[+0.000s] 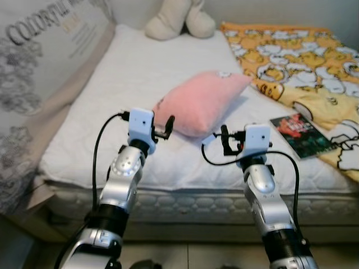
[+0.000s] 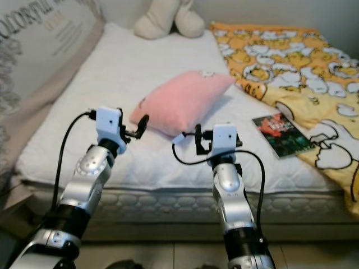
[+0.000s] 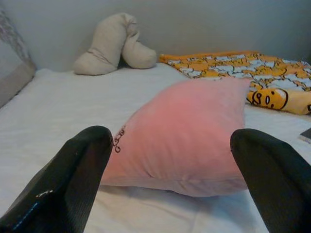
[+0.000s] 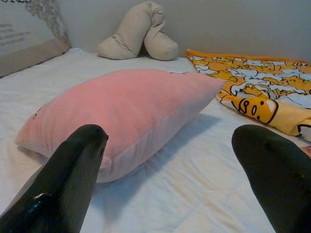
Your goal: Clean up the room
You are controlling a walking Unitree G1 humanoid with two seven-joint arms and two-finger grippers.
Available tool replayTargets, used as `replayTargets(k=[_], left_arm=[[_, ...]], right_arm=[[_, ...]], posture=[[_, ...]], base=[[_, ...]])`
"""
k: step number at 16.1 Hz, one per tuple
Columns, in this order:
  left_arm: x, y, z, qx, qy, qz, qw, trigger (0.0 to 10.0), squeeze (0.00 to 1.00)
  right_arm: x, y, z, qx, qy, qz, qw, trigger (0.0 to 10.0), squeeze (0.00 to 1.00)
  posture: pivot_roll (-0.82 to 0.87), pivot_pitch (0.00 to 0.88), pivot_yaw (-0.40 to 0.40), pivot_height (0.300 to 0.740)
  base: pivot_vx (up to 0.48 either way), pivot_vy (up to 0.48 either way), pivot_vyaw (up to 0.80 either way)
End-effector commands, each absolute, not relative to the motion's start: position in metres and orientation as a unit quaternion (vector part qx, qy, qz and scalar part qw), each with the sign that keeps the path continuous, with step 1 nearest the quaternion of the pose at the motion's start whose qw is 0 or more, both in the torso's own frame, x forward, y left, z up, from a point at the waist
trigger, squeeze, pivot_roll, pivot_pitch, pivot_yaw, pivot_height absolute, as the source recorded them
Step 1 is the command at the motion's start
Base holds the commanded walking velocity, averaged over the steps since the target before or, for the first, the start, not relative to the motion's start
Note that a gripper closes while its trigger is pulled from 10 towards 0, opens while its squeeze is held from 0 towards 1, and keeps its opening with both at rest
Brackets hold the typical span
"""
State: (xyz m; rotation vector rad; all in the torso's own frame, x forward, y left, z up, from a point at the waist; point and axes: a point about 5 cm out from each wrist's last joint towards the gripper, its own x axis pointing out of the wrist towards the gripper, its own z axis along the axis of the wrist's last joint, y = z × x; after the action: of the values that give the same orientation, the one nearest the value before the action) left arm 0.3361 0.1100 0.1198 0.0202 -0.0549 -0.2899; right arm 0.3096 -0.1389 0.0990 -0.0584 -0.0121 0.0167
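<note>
A pink pillow [image 1: 199,103] lies tilted in the middle of the white mattress [image 1: 112,89]. My left gripper [image 1: 166,126] is held up just short of the pillow's near left corner, open, its fingers [image 3: 73,179] spread wide with nothing between them. My right gripper [image 1: 219,140] hovers over the sheet by the pillow's near right side, also open, fingers [image 4: 68,179] apart and empty. A yellow cartoon-print blanket [image 1: 297,56] is spread crumpled over the bed's right side. A dark book [image 1: 300,134] lies on the sheet beside it.
A beige neck pillow [image 1: 179,19] rests at the far end of the bed against the wall. A printed cushioned headboard panel [image 1: 45,50] runs along the bed's left side. The mattress front edge [image 1: 190,199] is just below my arms, with floor beneath.
</note>
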Motion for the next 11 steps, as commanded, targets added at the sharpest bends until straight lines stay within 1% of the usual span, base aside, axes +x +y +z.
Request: replayTargets(k=[1,2,4,7,11], left_arm=[[0.337,0.105,0.125,0.007,-0.037,-0.153,0.987,10.0,0.0],[0.337,0.106,0.135,0.007,-0.066,-0.151,0.986,10.0,0.0],[0.339,0.103,0.14,0.004,-0.073,-0.152,0.986,10.0,0.0],[0.339,0.101,0.142,0.012,-0.078,-0.158,0.984,10.0,0.0],[0.339,0.102,0.14,-0.004,-0.07,-0.149,0.986,10.0,0.0]], right_arm=[[0.312,-0.144,0.103,-0.026,-0.017,0.002,1.0,10.0,0.0],[0.314,-0.148,0.107,-0.023,-0.027,-0.009,0.999,10.0,0.0],[0.315,-0.15,0.109,-0.022,-0.03,-0.013,0.999,10.0,0.0],[0.316,-0.15,0.11,-0.022,-0.033,-0.014,0.999,10.0,0.0],[0.316,-0.149,0.108,-0.021,-0.031,-0.012,0.999,10.0,0.0]], posture=[[-0.03,0.0,0.017,0.727],[-0.03,0.0,0.017,0.727],[-0.03,0.0,0.019,0.727],[-0.03,0.0,0.023,0.727],[-0.03,0.0,0.024,0.727]], base=[[0.0,0.0,0.0],[0.465,0.0,0.0],[0.465,0.0,0.0],[0.476,0.0,0.0],[0.475,0.0,0.0]])
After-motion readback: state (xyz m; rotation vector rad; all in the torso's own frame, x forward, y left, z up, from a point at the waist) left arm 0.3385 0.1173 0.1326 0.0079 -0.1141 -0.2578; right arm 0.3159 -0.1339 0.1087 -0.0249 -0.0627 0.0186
